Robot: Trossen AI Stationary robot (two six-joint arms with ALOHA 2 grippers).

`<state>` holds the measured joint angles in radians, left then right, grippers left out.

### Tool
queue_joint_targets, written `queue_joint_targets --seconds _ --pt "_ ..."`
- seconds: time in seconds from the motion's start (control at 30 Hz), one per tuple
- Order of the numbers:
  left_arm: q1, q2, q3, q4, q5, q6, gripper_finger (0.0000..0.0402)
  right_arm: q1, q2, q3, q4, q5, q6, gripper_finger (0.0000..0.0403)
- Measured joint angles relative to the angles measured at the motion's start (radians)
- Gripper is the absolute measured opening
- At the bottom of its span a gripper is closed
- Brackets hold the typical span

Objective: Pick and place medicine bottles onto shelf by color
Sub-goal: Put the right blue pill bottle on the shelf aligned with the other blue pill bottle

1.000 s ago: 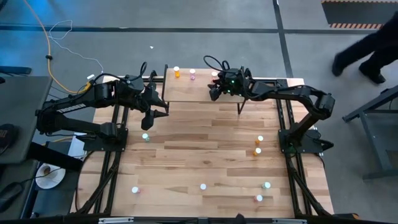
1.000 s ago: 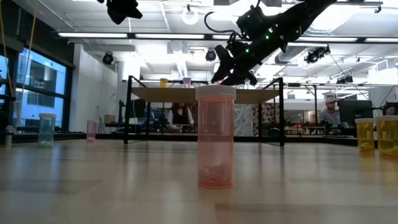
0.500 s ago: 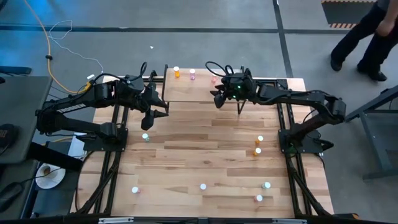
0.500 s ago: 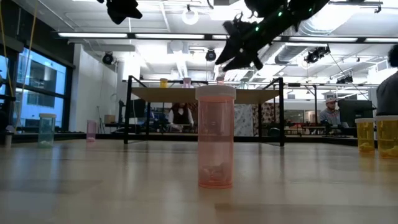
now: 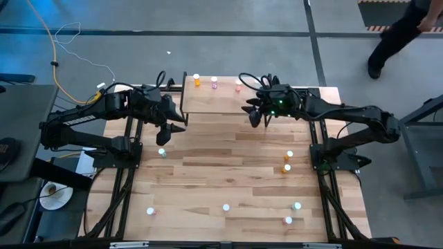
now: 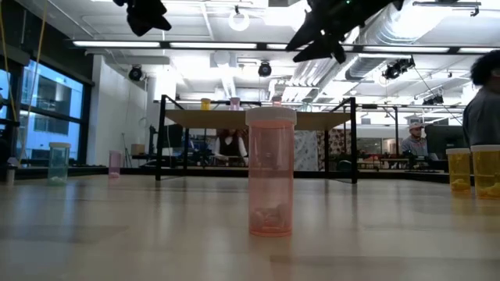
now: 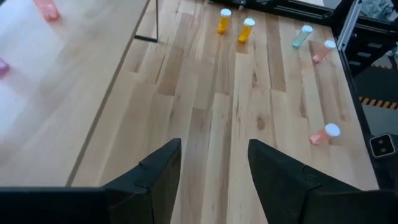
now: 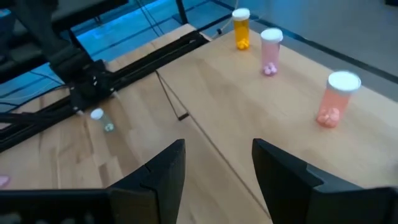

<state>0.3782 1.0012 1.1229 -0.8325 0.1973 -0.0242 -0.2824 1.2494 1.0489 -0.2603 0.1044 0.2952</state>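
Note:
The shelf stands at the table's far edge with three medicine bottles standing on their bases along its far side: orange, pink and pale red. Several more bottles stand on the table, among them a teal one and two orange ones. My right gripper hovers open above the shelf's near right corner, with the pale red bottle ahead of it. My left gripper hangs open off the shelf's left end, nothing between its fingers.
Pink bottles and a teal one stand near the table's front edge; one pink bottle fills the middle of the low view. A person walks on the floor beyond the far right corner.
My right gripper has drawn back from the pale red bottle on the shelf, rising and going toward the table's right and near edges. The bottle stays standing on the shelf.

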Motion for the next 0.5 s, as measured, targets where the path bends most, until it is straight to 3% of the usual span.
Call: queue_joint_targets --seconds 0.23,0.5 --pt "0.0 0.0 0.0 -0.049 0.001 -0.026 0.0204 0.031 -0.035 0.0 -0.109 0.001 0.063 0.0178" --pt "-0.001 0.0 0.0 -0.123 0.001 -0.026 0.0203 0.087 -0.036 0.0 -0.163 0.001 0.121 0.0178"
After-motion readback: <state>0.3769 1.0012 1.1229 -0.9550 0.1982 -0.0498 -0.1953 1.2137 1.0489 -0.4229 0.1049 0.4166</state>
